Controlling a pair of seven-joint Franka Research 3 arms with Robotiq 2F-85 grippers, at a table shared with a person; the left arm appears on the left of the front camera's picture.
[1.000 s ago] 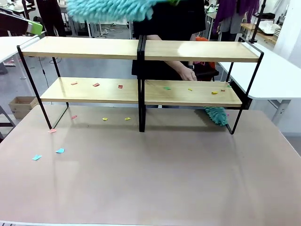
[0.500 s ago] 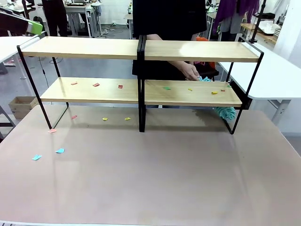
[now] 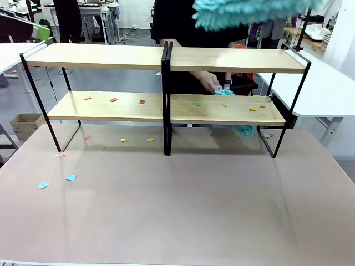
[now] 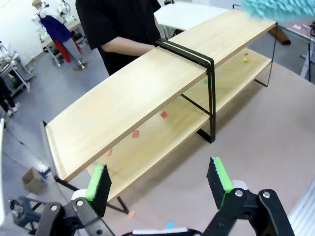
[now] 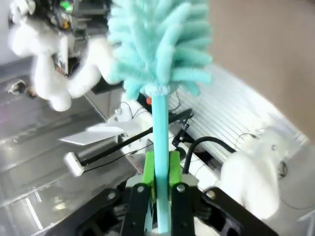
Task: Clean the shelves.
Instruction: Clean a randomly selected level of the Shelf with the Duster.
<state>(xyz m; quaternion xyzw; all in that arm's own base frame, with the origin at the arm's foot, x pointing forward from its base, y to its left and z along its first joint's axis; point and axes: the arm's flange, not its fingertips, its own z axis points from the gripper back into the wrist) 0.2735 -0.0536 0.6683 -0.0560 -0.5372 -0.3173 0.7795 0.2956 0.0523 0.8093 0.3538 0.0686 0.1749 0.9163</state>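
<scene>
Shelves (image 3: 100, 55) span mid-frame, paper scraps (image 3: 113, 100) on the lower boards. With the right gripper (image 5: 160, 189) clamped on the teal duster (image 5: 160, 44) and the left gripper (image 4: 158, 181) wide and empty, it seems best to sweep scraps forward, avoiding the person's hand (image 3: 209, 82) centre-right.

You can read no lettering, label, brand, number or sign on the shelves (image 3: 100, 56) or on anything around them.
</scene>
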